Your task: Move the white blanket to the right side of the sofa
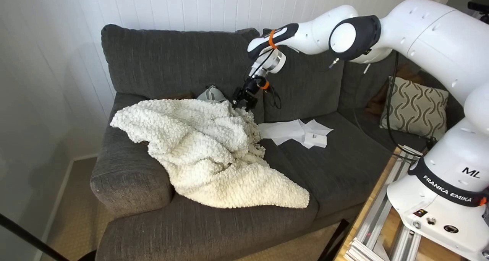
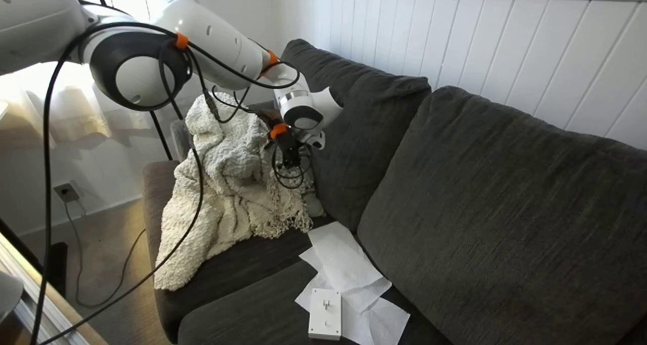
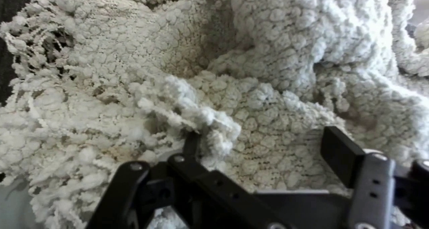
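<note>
The white blanket point(image 1: 198, 146) lies rumpled over one end of the dark grey sofa point(image 1: 179, 62), across the padded arm and seat. A corner reaches toward the seat's front edge. It also shows in an exterior view point(image 2: 232, 183), fringe toward the back cushions point(image 2: 480, 198). My gripper point(image 1: 243, 105) points down at the blanket's back edge by the back cushions; an exterior view also shows it there point(image 2: 291, 165). In the wrist view the gripper point(image 3: 263, 138) is open, fingers wide apart over the blanket point(image 3: 268, 105). A fluffy tuft hides part of the left fingertip.
Thin white sheets point(image 1: 280, 131) and a small white box point(image 1: 315, 140) lie on the seat beside the blanket. A pale grey object point(image 1: 211, 94) sits behind the blanket. A patterned pillow point(image 1: 414, 106) is at the far end. Cables hang from the arm.
</note>
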